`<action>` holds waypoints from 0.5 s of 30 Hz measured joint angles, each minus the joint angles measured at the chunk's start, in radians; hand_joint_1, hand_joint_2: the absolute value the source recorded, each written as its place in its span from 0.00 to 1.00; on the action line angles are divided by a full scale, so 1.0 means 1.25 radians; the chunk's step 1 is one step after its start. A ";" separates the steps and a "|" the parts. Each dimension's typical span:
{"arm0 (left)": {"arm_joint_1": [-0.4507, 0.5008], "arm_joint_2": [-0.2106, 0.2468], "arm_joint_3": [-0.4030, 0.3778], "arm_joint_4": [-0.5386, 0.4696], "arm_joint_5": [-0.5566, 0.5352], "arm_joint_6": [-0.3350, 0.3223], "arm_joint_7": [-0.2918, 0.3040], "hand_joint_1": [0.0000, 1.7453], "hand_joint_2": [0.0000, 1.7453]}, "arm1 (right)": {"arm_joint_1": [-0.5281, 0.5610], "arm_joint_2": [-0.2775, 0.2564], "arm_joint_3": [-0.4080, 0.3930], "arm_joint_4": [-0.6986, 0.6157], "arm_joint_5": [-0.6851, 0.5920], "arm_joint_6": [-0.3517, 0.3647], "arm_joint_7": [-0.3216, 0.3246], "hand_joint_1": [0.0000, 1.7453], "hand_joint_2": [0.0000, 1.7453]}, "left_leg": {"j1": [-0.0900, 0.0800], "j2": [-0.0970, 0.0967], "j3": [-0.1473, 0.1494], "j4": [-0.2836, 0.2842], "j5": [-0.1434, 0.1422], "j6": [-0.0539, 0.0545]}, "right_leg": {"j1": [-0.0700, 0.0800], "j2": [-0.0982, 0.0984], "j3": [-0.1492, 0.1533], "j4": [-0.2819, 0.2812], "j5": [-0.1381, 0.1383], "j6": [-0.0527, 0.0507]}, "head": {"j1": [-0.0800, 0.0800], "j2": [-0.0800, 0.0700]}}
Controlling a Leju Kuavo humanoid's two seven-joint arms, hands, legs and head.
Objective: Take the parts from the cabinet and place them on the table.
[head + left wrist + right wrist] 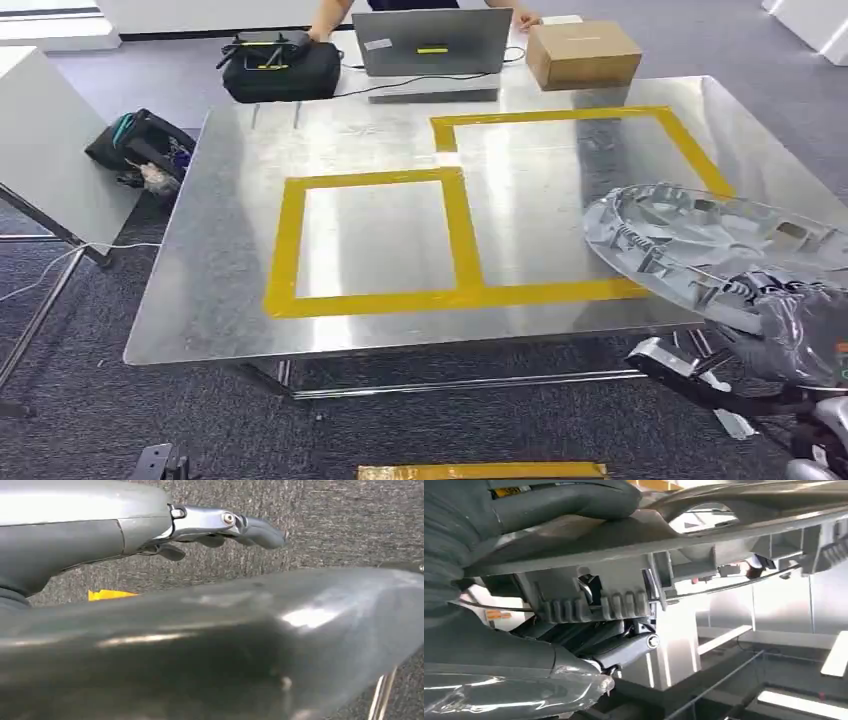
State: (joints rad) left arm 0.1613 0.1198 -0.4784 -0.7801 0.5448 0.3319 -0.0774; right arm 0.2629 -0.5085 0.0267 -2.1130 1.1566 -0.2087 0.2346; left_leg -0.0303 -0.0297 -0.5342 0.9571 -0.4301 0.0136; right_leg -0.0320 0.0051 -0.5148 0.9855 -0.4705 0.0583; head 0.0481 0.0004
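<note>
Wheel cover (700, 240), grey plastic, round, underside up: ribs and clip housings visible around its rim. Held tilted over the right front corner of the table (380, 140), far edge above the metal top, near edge projecting past the table's front edge. It overlaps the right end of the yellow tape outline (455, 240).

Right hand (800, 335) grips the cover's near rim from below and to the side; the hand wears a clear plastic wrap. In the right wrist view the thumb (569, 500) lies across one face of the cover (704, 525) and the dark fingers (624, 650) press under the ribbed clip block on the other face, so the rim is pinched between them.

Left hand (220, 527) hangs over dark carpet, fingers extended, lying close together and slightly curved, nothing in them.

Table top: bare reflective metal, marked with two adjoining yellow-tape rectangles, one nearer and to the left, one farther and to the right.

Beyond the far edge: open laptop (432, 42), its back toward the camera; brown cardboard box (583, 52) to its right; black bag (280, 65) to its left. A person's hands (525, 18) at the laptop.

Floor left of the table: a second dark bag (140, 150), next to a white panel. A strip of yellow tape (480, 470) on the carpet at the near side.
</note>
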 joint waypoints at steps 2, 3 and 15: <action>-0.002 -0.001 0.000 0.000 0.000 0.000 0.000 0.00 0.00 | 0.000 0.000 0.000 -0.001 0.000 0.000 0.001 1.00 1.00 | 0.004 0.013 -0.049 0.090 -0.038 -0.017 | 0.000 -0.001 0.001 0.000 -0.004 -0.007 | -0.006 0.000; -0.003 -0.001 0.000 0.000 0.000 0.000 0.000 0.00 0.00 | 0.000 0.000 0.000 -0.001 0.000 0.000 0.001 1.00 1.00 | 0.007 0.015 -0.091 0.165 -0.068 -0.022 | 0.000 -0.002 0.002 -0.003 -0.006 -0.009 | -0.005 0.000; -0.002 -0.002 0.002 -0.001 -0.022 0.018 -0.001 0.00 0.00 | 0.000 -0.001 -0.001 -0.006 0.003 0.004 0.005 1.00 1.00 | -0.001 0.017 -0.065 -0.004 0.051 0.018 | 0.017 0.002 0.028 -0.008 -0.050 0.001 | -0.009 0.000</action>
State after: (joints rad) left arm 0.1594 0.1171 -0.4757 -0.7817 0.5169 0.3540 -0.0786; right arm 0.2626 -0.5100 0.0259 -2.1199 1.1605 -0.2037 0.2403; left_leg -0.0315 -0.0091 -0.6149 0.9519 -0.3666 0.0363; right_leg -0.0105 0.0072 -0.4794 0.9761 -0.5326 0.0599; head 0.0363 0.0004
